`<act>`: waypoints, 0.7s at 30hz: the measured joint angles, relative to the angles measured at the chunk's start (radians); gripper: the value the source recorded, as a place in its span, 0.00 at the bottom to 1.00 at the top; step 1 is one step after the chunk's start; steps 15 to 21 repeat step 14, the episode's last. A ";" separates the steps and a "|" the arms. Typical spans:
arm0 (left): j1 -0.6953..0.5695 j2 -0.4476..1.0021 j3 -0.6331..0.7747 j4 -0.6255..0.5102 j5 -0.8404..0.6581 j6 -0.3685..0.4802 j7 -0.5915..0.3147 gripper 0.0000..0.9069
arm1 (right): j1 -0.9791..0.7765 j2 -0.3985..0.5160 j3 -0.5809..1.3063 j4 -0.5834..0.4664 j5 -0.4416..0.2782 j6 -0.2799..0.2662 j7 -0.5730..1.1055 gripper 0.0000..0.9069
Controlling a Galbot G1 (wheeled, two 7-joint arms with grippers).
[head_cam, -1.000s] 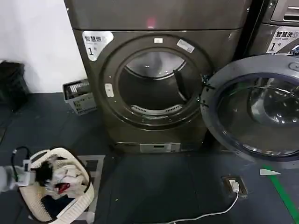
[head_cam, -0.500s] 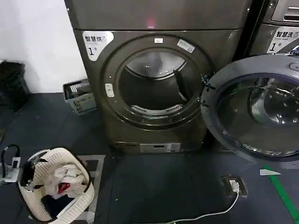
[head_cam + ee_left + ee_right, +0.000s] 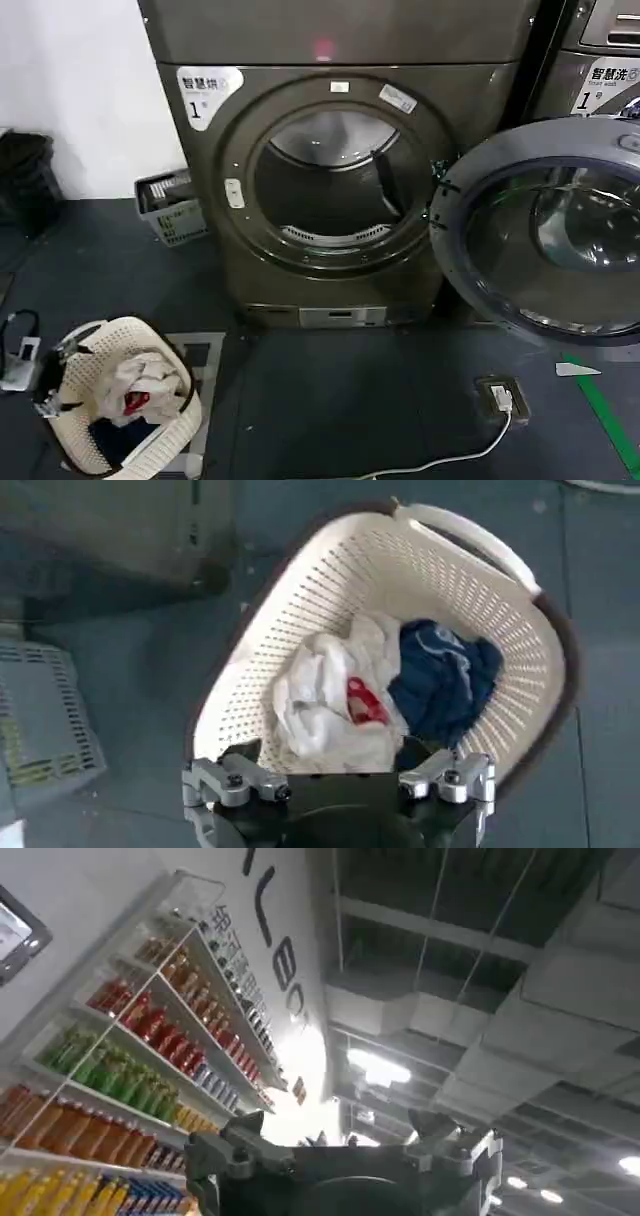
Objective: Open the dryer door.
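Door (image 3: 545,235) of dryer (image 3: 335,180) hangs swung wide to the right, drum exposed, so the job looks done. Left gripper (image 3: 338,780) hovers spread wide and empty over the laundry basket (image 3: 450,570); right gripper (image 3: 345,1148) points ceilingward, jaws parted, holding nothing.

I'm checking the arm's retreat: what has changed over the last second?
The left gripper has drawn back leftward over the laundry basket, toward the head view's edge, holding nothing. The dryer door stayed swung open, and the basket with its clothes stayed put.
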 joint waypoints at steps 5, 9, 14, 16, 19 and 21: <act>0.000 -0.001 0.000 0.001 0.005 0.001 -0.001 1.00 | 0.000 0.004 0.000 -0.002 0.000 0.001 0.000 1.00; 0.002 -0.003 0.000 0.002 0.015 0.001 0.002 1.00 | 0.000 0.004 0.000 -0.002 0.000 0.002 -0.001 1.00; 0.003 -0.003 -0.003 0.005 0.025 0.001 0.011 1.00 | -0.004 0.003 0.004 -0.005 0.001 0.002 -0.002 1.00; 0.003 -0.003 -0.003 0.005 0.025 0.001 0.011 1.00 | -0.004 0.003 0.004 -0.005 0.001 0.002 -0.002 1.00; 0.003 -0.003 -0.003 0.005 0.025 0.001 0.011 1.00 | -0.004 0.003 0.004 -0.005 0.001 0.002 -0.002 1.00; 0.003 -0.003 -0.003 0.005 0.025 0.001 0.011 1.00 | -0.004 0.003 0.004 -0.005 0.001 0.002 -0.002 1.00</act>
